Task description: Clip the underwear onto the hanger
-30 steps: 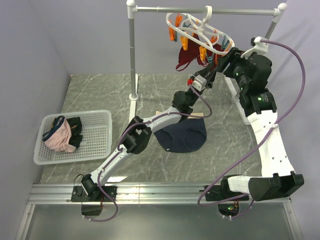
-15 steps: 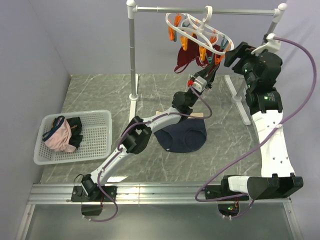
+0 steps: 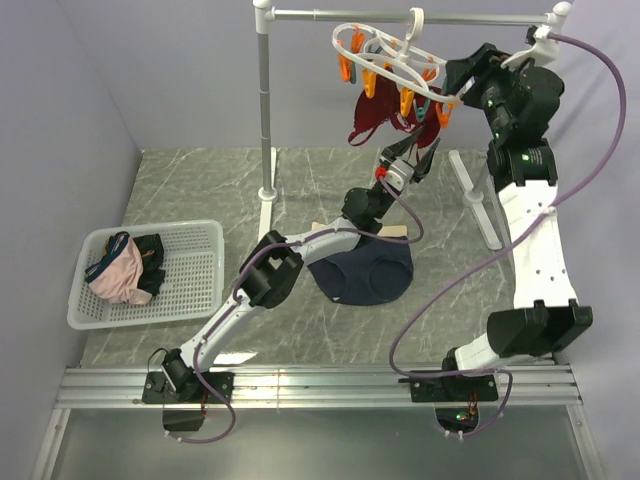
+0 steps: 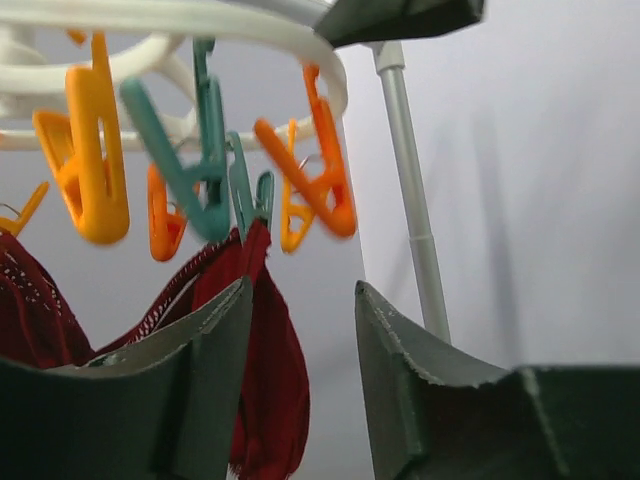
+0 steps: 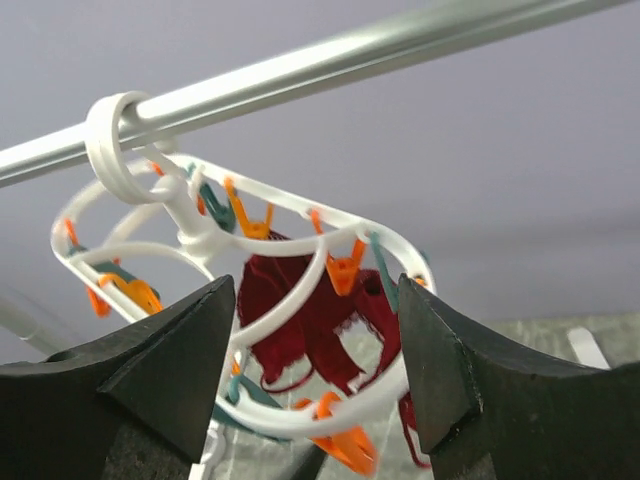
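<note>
The navy underwear [image 3: 365, 272] lies flat on the table under the left arm, held by neither gripper. The white hanger [image 3: 395, 60] hangs from the rail by its hook, with orange and teal clips [image 4: 95, 170] dangling from it. A maroon garment [image 3: 375, 120] hangs from the clips. My left gripper [image 3: 420, 152] points up just below the hanger's right part. Its jaws are open and empty [image 4: 300, 300], and the maroon cloth [image 4: 265, 370] hangs behind the left finger. My right gripper [image 3: 455, 85] is open at the hanger's right end. The ring [image 5: 290, 246] shows beyond its fingers [image 5: 318, 300].
The grey rail stand has a post at left [image 3: 265, 110] and another at right [image 4: 410, 200]; its rail [image 5: 350, 55] carries the hanger. A white basket [image 3: 200, 235] at the table's left holds a pink garment [image 3: 118, 280] and dark ones.
My right arm has swung upward, bringing its gripper level with the hanger's right end. My left gripper's jaws have spread wider below the clips. The underwear has not moved.
</note>
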